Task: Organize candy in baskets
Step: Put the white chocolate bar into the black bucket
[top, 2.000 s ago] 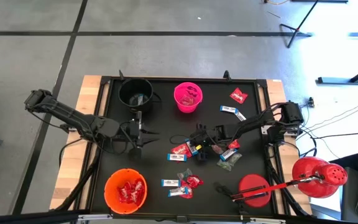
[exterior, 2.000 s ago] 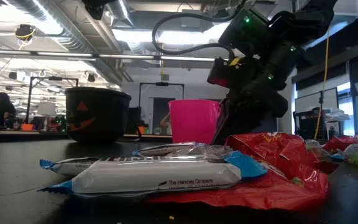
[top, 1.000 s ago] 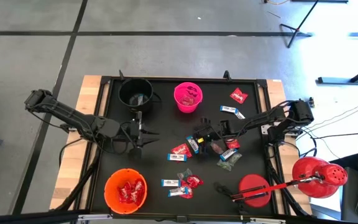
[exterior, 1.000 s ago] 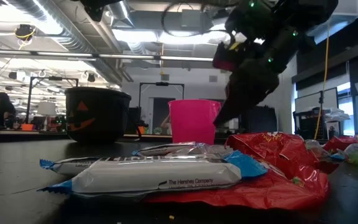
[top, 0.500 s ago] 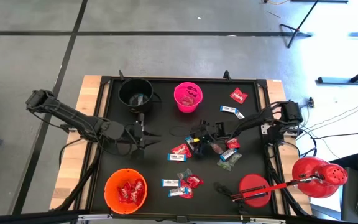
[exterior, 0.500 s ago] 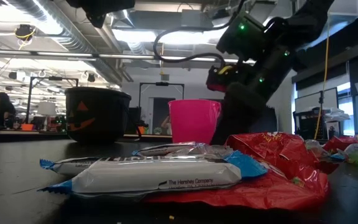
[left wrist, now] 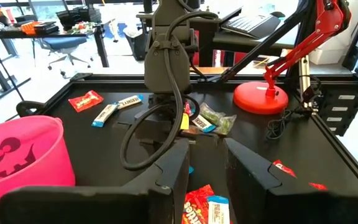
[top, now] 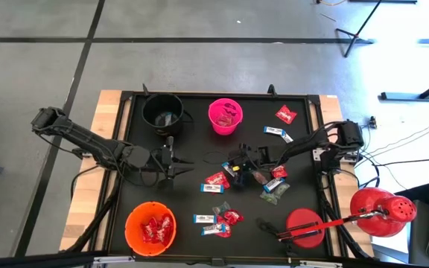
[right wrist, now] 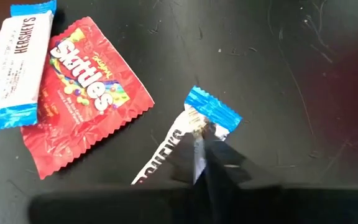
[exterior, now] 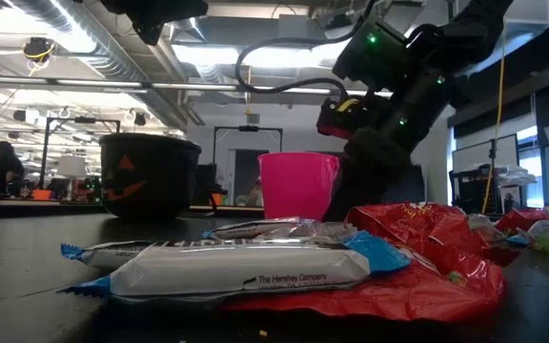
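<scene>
Right gripper (right wrist: 205,144) low on table mid, pinching blue-and-white bar (right wrist: 185,138). Left gripper (left wrist: 205,163) waits near black bucket (top: 161,111), fingers apart, empty.

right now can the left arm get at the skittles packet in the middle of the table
Probably yes. The left gripper hangs just left of the red Skittles packet, fingers parted, with bare black table between them. The right gripper, shut on a blue-and-white bar right beside the packet, could crowd it.
</scene>
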